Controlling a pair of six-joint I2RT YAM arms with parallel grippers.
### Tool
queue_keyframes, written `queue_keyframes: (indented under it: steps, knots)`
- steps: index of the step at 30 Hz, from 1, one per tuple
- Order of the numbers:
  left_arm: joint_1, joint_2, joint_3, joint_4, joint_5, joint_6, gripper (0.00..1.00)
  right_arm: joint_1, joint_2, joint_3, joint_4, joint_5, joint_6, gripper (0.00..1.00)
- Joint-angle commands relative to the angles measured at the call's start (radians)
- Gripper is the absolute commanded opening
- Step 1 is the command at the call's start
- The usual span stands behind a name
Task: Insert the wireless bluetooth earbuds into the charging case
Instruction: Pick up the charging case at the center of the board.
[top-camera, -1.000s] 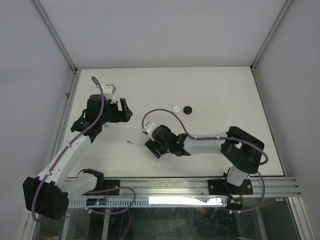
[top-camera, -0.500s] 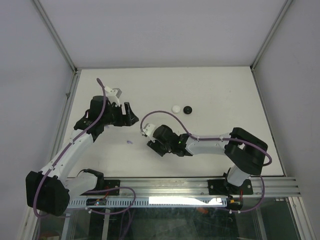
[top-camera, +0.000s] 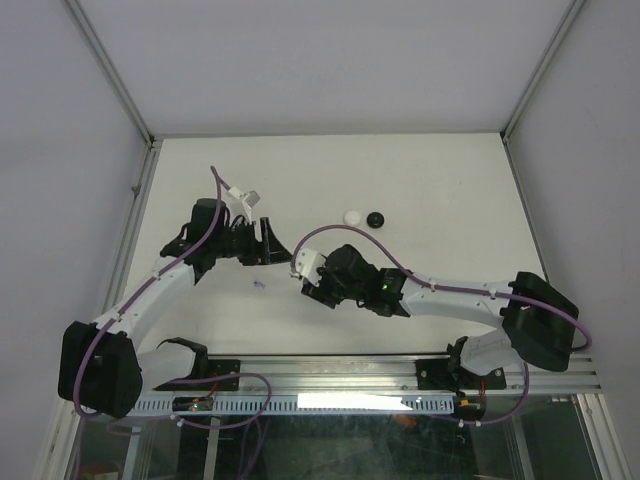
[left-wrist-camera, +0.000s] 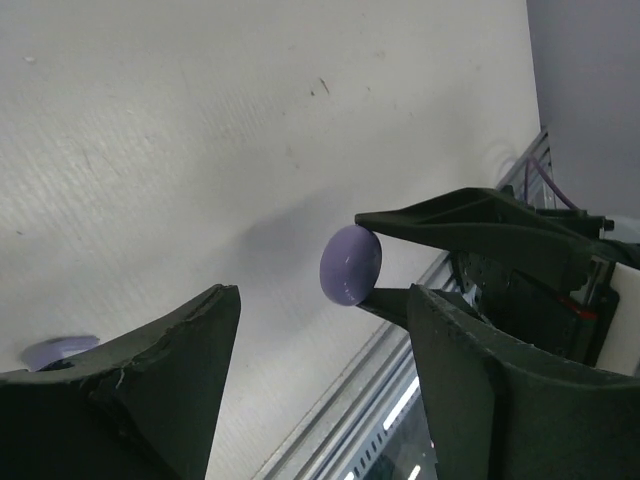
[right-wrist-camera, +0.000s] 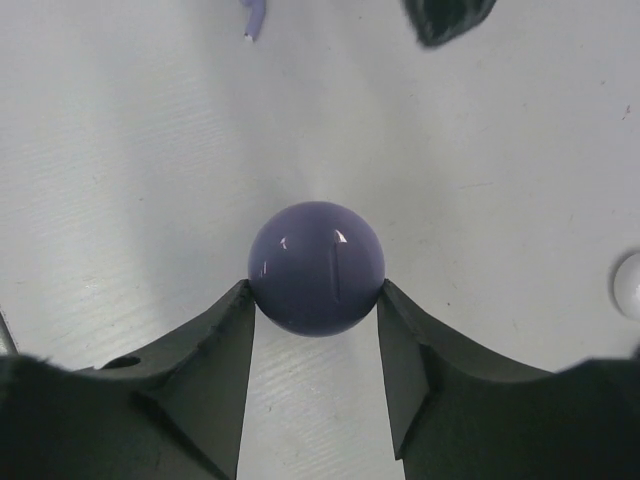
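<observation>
R gripper (right-wrist-camera: 316, 290) jaws clamp lavender case (right-wrist-camera: 316, 262) edge-to-edge, round face to cam, seam fore-aft between jaws. L gripper (left-wrist-camera: 320, 300) jaws open.

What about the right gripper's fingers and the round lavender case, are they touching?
Touching. The right wrist view shows the right gripper, its fingers pressed against both sides of the lavender case, no gap visible.

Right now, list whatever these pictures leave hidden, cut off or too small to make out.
- Glossy round lavender case: top view, hidden under the right gripper.
- Pale lavender piece: left wrist view, mostly behind a finger of the left gripper; identity unclear.
- Tiny lavender earbud: top view, too small for shape.
- Round white object: right wrist view, cut by the right edge.
</observation>
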Motion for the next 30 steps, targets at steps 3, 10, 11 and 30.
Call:
queue_keyframes:
  steps: [3,10,11,30]
  knots:
    - [-0.067,0.029,0.002,0.101,0.153,-0.046,0.68,-0.007,-0.109,-0.001,0.07,-0.039,-0.1,0.37]
    - [-0.148,0.09,0.012,0.134,0.155,-0.055,0.66,-0.006,-0.157,-0.006,0.078,-0.079,-0.127,0.37]
    - [-0.152,0.097,0.011,0.146,0.163,-0.063,0.65,-0.005,-0.162,-0.007,0.081,-0.083,-0.131,0.37]
    - [-0.165,0.154,0.006,0.263,0.284,-0.135,0.42,-0.007,-0.198,-0.038,0.154,-0.102,-0.162,0.37]
